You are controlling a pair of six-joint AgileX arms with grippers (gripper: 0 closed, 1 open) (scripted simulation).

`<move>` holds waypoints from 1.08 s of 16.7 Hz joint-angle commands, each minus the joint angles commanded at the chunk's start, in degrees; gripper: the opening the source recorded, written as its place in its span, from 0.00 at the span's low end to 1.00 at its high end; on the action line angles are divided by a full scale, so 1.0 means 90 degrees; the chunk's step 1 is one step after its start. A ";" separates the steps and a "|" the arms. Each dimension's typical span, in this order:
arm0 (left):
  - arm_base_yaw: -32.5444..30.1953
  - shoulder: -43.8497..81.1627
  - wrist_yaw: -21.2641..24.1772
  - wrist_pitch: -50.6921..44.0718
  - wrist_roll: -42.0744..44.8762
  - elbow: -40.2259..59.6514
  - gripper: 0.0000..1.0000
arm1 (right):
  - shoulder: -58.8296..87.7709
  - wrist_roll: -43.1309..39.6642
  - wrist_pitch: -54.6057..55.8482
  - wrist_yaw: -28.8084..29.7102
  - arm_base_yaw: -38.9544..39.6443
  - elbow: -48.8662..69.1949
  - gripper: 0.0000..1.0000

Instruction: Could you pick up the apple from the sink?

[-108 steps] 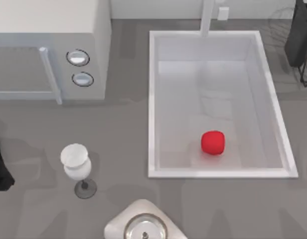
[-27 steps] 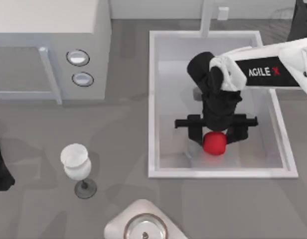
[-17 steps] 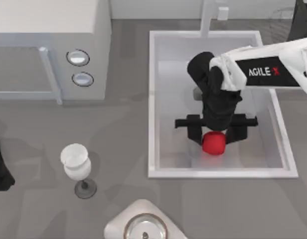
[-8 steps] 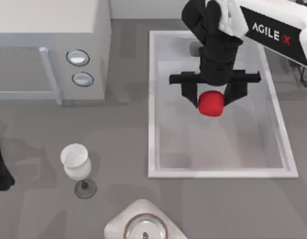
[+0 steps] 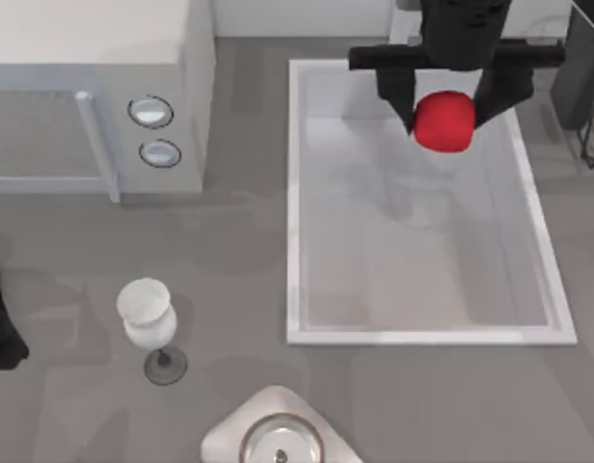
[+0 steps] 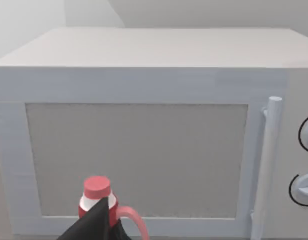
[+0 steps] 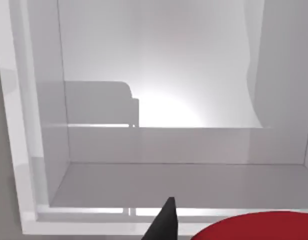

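The apple is held between the 2 black fingers of the right end effector, which are closed on its sides. It is lifted in the air over the far part of the sink, close to the back rim and to the faucet post. In the right wrist view the red top of the apple shows at the edge, next to 1 dark finger, with the pale walls of the sink beyond.

The left end effector is parked at the left edge of the desk; I cannot tell how its fingers stand. On the left part of the desk stand the white microwave with 2 round knobs and the wine glass. In the left wrist view a small bottle with a red cap stands in front of the microwave.
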 joint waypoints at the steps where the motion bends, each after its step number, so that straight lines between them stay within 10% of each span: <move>1: 0.0000 0.0000 0.0000 0.0000 0.0000 0.0000 1.00 | -0.0024 -0.0004 -0.0101 0.0000 -0.0004 0.0098 0.00; 9: 0.0000 0.0000 0.0000 0.0000 0.0000 0.0000 1.00 | -0.0340 -0.0348 0.0099 -0.0023 -0.0337 -0.0339 0.00; 18: 0.0000 0.0000 0.0000 0.0000 0.0000 0.0000 1.00 | -0.2209 -0.2612 0.1372 -0.0148 -0.2621 -0.3922 0.00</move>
